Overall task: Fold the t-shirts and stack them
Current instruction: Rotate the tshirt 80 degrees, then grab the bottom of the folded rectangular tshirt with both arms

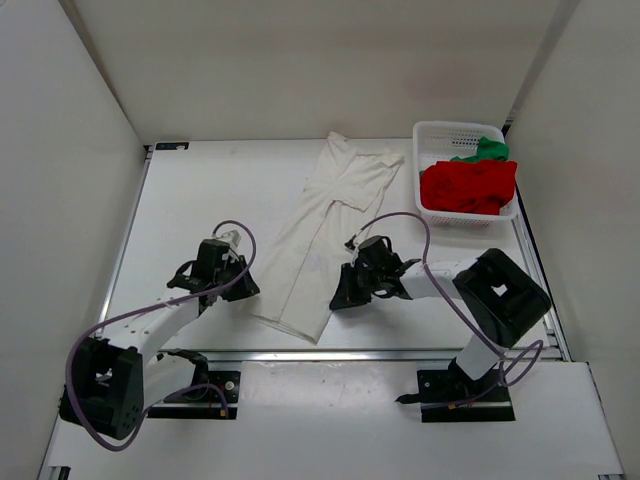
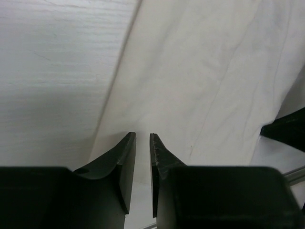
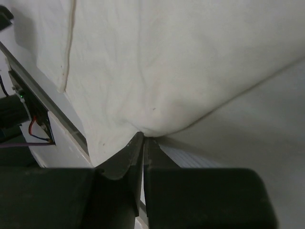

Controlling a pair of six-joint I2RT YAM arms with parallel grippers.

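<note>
The cream-white t-shirt lies folded into a long strip, running diagonally across the table's middle. My left gripper sits at the strip's lower left edge. In the left wrist view its jaws stand a narrow gap apart over the cloth, with nothing visibly pinched. My right gripper is at the strip's lower right edge. In the right wrist view it is shut on a puckered fold of the shirt's edge. The red t-shirt and green t-shirt lie in the basket.
A white mesh basket stands at the back right corner. A metal rail runs along the table's near edge, close to the shirt's lower end. White walls enclose the table on the left, back and right.
</note>
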